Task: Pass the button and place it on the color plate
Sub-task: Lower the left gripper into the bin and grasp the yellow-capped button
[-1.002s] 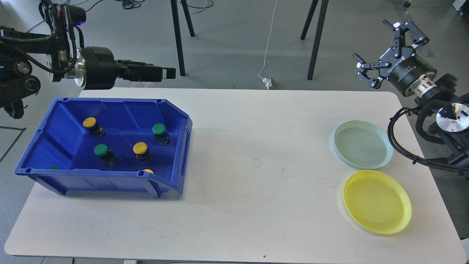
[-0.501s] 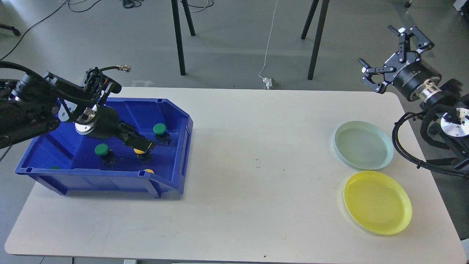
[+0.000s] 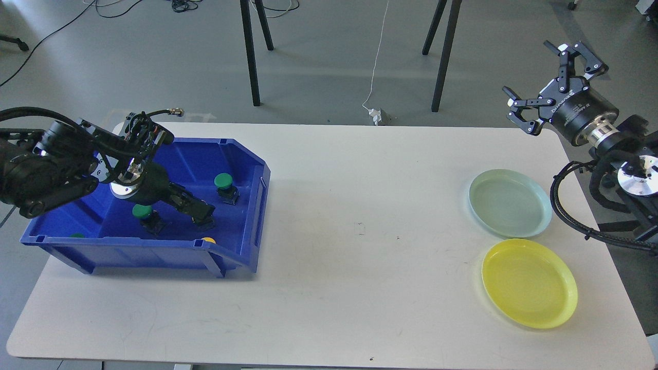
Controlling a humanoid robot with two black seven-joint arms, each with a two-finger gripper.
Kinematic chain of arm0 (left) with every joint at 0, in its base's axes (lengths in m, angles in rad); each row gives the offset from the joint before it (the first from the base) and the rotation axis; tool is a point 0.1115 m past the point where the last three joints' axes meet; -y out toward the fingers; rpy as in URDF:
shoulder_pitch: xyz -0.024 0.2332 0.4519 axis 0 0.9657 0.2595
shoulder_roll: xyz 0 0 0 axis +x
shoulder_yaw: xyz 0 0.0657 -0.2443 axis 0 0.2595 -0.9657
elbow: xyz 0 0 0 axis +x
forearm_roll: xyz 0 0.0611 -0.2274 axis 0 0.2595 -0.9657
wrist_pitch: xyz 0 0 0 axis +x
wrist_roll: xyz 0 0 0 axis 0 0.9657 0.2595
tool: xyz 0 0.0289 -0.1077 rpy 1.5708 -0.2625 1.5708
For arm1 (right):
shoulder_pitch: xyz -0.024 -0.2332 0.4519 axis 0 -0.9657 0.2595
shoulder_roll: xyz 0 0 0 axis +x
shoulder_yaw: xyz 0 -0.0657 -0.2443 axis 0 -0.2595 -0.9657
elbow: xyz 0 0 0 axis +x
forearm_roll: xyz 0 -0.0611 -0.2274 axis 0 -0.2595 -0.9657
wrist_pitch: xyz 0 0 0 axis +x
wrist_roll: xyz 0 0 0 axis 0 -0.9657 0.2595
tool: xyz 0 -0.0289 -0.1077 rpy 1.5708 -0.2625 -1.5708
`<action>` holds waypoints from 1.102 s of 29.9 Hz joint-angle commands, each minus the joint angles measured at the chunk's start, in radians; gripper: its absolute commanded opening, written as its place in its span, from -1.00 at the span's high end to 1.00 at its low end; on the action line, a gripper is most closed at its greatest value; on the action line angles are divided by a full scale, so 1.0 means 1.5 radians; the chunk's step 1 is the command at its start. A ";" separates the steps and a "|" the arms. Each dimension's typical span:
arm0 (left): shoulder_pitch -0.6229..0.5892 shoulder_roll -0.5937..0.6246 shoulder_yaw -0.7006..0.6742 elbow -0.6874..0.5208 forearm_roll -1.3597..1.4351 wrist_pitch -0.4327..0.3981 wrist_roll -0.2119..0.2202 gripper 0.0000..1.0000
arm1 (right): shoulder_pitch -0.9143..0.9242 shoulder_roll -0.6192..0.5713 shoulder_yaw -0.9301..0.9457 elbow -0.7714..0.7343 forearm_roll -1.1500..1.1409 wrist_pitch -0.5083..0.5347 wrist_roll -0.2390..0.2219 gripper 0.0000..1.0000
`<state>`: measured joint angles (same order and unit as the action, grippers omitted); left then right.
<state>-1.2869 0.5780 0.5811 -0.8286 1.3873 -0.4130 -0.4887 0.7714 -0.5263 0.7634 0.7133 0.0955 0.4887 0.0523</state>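
Note:
A blue bin [image 3: 260, 181] stands at the table's left with green buttons [image 3: 223, 180] [image 3: 141, 211] and a yellow button [image 3: 208, 240] half hidden by its front wall. My left gripper [image 3: 202, 210] reaches down into the bin and covers another button's black base; its fingers cannot be told apart. My right gripper [image 3: 532, 72] is open and empty, held in the air beyond the table's far right corner. A pale green plate [image 3: 510, 202] and a yellow plate [image 3: 529, 283] lie bare at the right.
A green cap [image 3: 77, 236] peeks over the bin's front left wall. Black stand legs [image 3: 249, 51] and a white cable [image 3: 378, 61] are on the floor behind the table. My right arm's cables [image 3: 570, 210] overhang the table's right edge.
My left arm swung down from above the bin's back into the bin and now sits lower over the middle yellow button, hiding its cap. The right gripper has shifted slightly right.

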 commanded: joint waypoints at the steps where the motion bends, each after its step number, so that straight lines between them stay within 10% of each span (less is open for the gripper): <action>1: 0.004 -0.008 -0.001 0.001 -0.002 0.001 0.000 -0.92 | -0.003 0.000 -0.001 0.000 0.001 0.000 0.000 -0.98; 13: 0.029 -0.050 -0.001 0.052 -0.003 0.005 0.000 -0.76 | -0.005 0.000 -0.001 0.000 0.000 0.000 0.000 -0.98; 33: 0.046 -0.052 0.000 0.069 0.005 0.025 0.000 0.47 | -0.017 -0.001 0.000 0.000 0.001 0.000 0.000 -0.98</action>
<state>-1.2193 0.5012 0.5807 -0.7261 1.3927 -0.3761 -0.4887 0.7478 -0.5263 0.7635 0.7133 0.0965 0.4887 0.0522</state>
